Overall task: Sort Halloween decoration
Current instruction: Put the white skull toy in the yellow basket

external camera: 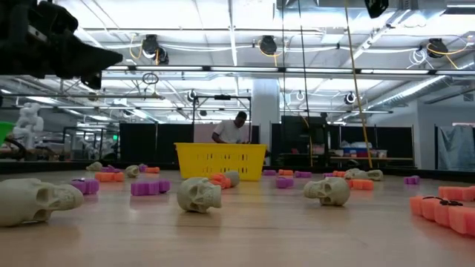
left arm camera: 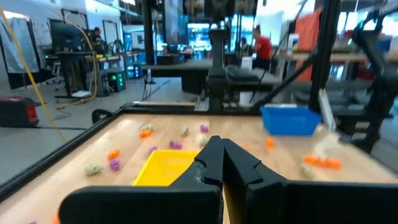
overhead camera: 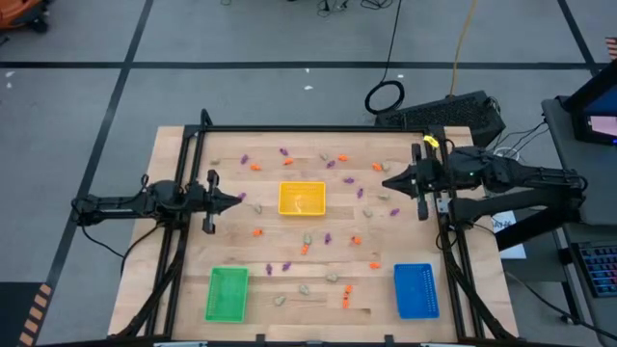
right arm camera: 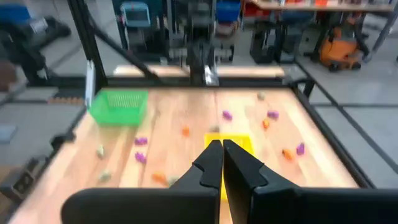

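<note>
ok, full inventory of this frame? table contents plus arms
Yellow rectangular plastic tray: one, table centre.
Green rectangular plastic tray: one, near-left corner.
Blue rectangular plastic tray: one, near-right corner.
Tiny orange trinkets: several, scattered loose.
Tiny purple trinkets: several, scattered loose.
Pale beige-grey skull trinkets: several, scattered loose.
Wooden table: one, black-framed.
People: several, in the room around the table.
Left end effector: shut, empty, left of yellow tray.
Right end effector: shut, empty, right of yellow tray.

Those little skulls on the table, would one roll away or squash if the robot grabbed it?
The nearest skull looks moulded and hard, so it probably would not squash. Its rounded crown may slip between narrow fingers. It rests steadily on its side, so a nudge would more likely slide or tip it than roll it far.
</note>
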`<move>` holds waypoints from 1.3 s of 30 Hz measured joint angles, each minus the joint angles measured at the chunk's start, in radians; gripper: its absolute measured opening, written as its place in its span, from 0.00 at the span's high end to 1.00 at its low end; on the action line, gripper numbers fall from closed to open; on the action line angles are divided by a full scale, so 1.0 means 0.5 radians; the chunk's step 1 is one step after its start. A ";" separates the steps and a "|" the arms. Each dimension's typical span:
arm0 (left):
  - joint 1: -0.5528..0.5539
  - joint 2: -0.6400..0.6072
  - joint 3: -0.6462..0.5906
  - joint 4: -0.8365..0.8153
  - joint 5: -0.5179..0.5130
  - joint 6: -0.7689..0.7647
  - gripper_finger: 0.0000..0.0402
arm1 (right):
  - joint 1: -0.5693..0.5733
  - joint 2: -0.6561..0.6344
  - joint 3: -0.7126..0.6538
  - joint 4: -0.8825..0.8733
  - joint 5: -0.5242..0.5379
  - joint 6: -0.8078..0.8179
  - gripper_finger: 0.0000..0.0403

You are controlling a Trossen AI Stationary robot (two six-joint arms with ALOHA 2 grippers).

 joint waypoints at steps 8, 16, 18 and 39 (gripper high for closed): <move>-0.003 0.085 0.426 -0.076 0.044 -0.062 1.00 | 0.002 0.054 -0.106 -0.099 0.146 0.133 1.00; -0.011 0.418 1.015 -0.279 0.129 0.067 1.00 | 0.002 0.059 -0.459 0.137 0.148 0.360 1.00; -0.011 0.526 1.164 -0.392 0.129 0.086 1.00 | 0.002 0.060 -0.565 0.215 0.148 0.397 1.00; -0.011 1.404 1.647 -0.832 0.129 0.144 1.00 | 0.003 0.062 -1.025 0.657 0.249 0.653 1.00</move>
